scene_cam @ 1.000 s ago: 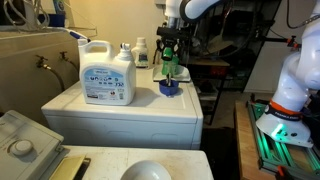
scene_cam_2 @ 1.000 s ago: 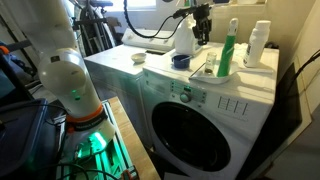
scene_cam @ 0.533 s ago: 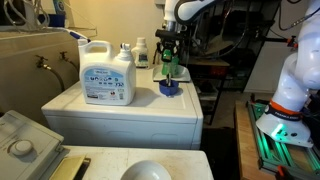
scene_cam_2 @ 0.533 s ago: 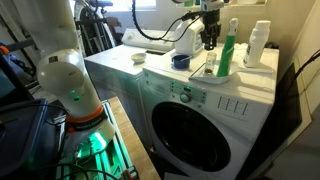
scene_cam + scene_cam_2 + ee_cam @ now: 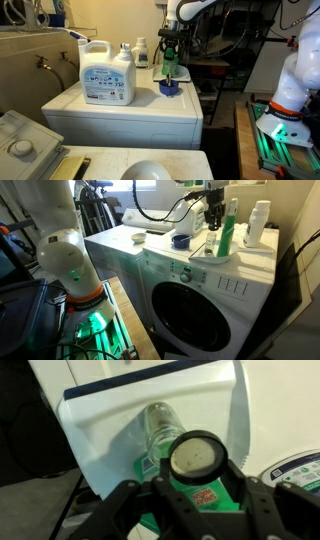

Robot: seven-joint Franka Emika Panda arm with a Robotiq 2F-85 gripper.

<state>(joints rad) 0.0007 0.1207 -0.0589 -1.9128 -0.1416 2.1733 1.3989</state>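
My gripper (image 5: 197, 480) is shut on a round dark-rimmed cap (image 5: 197, 456) with a pale inside, a finger on each side of it. Right beneath the cap in the wrist view lies a green bottle (image 5: 185, 495) with a red-lettered label, and a clear bottle (image 5: 157, 424) beyond it. In both exterior views the gripper (image 5: 213, 218) (image 5: 168, 52) hangs over the washer top, close beside the upright green bottle (image 5: 228, 232) (image 5: 170, 68). A small blue cup (image 5: 170, 89) (image 5: 181, 241) stands on the washer close by.
A big white detergent jug (image 5: 107, 74) stands on the white washer (image 5: 120, 108). A white bottle (image 5: 260, 224) stands beside the shallow tray that holds the green one. Another white machine (image 5: 30, 60) is beside the washer.
The gripper has carried the cap sideways across the washer top, closer to the green bottle. It has stayed shut throughout.
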